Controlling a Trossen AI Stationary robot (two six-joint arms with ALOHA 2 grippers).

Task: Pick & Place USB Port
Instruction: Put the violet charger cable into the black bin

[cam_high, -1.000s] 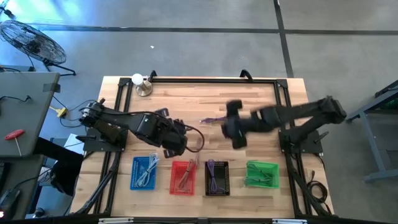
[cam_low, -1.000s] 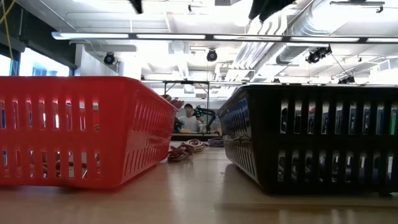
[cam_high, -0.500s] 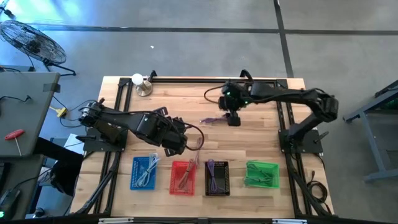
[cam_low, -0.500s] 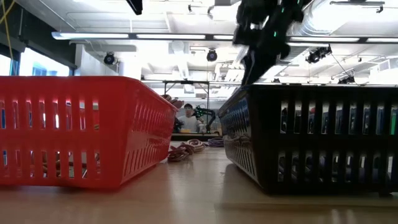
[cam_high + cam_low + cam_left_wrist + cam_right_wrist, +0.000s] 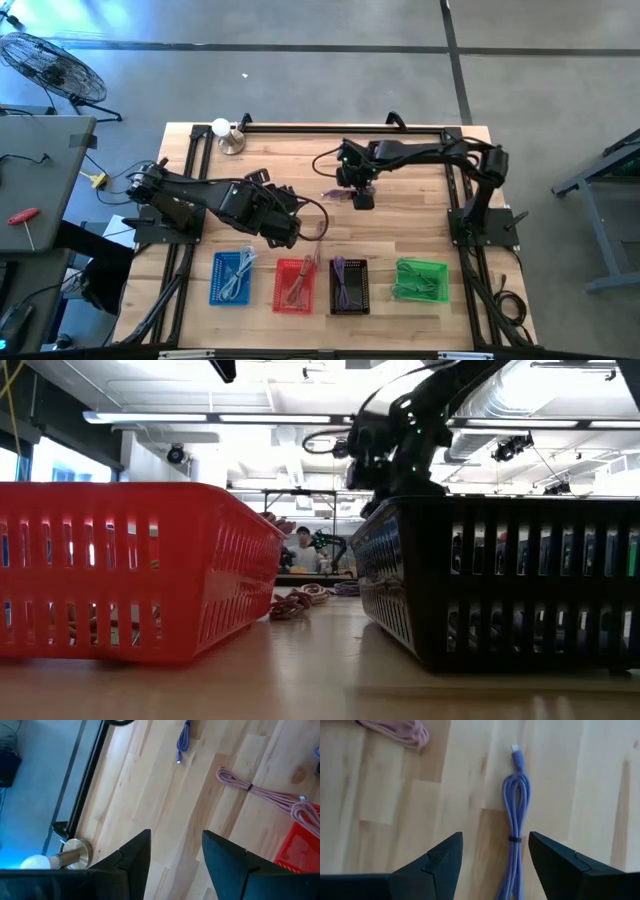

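Approach step: my right gripper (image 5: 492, 865), fingers apart, hangs over the purple USB cable (image 5: 516, 812) lying mid-table (image 5: 420, 215). Next I must descend and close — centred on its tie. The left gripper (image 5: 175, 860) waits, fingers apart, empty.

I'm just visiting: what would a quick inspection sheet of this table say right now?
Surface: wooden table, framed by black rails.
Job's things: purple cable loose on wood; blue, red, black, green baskets in a row.
Clutter: pink cable beside red basket; lamp at a corner.
Grippers: right gripper above purple cable, jaws open; left gripper open, empty.
Cables: arm wiring.
Surroundings: fan, a person in the background.
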